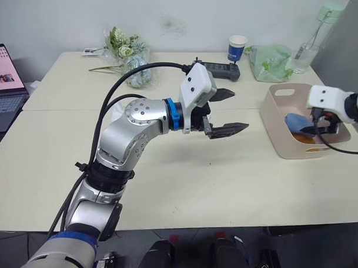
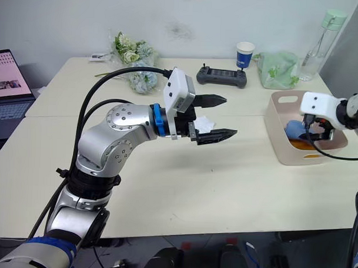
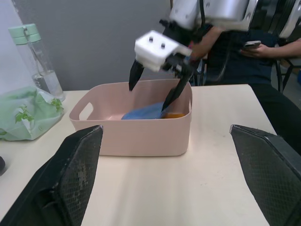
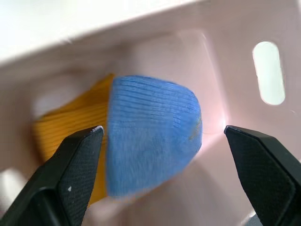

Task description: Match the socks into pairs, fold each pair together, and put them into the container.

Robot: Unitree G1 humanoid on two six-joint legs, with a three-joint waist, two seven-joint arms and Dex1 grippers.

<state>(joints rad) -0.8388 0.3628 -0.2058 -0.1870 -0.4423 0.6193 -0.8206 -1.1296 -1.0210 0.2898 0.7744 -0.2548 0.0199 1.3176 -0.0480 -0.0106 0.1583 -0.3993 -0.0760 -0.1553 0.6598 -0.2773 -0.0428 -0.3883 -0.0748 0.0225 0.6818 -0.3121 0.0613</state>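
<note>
The pale pink container (image 1: 274,122) stands at the table's right side. Inside it a folded light blue pair of socks (image 4: 150,136) lies on top of a mustard-yellow pair (image 4: 70,127). My right gripper (image 3: 148,98) hangs open just above the blue socks, fingers inside the tub's rim and holding nothing. My left gripper (image 2: 231,117) is raised over the middle of the table, open and empty, pointing toward the container (image 3: 141,136). A bit of white fabric (image 2: 204,121) lies on the table behind the left gripper, mostly hidden by the arm.
Along the back edge stand a blue-and-white paper cup (image 1: 236,48), a pale green plastic bag (image 1: 270,62), a clear bottle (image 1: 315,33), a black controller (image 1: 219,69) and a bunch of flowers (image 1: 129,53). A laptop (image 1: 4,87) sits far left. A person (image 3: 244,52) sits beyond the table's right end.
</note>
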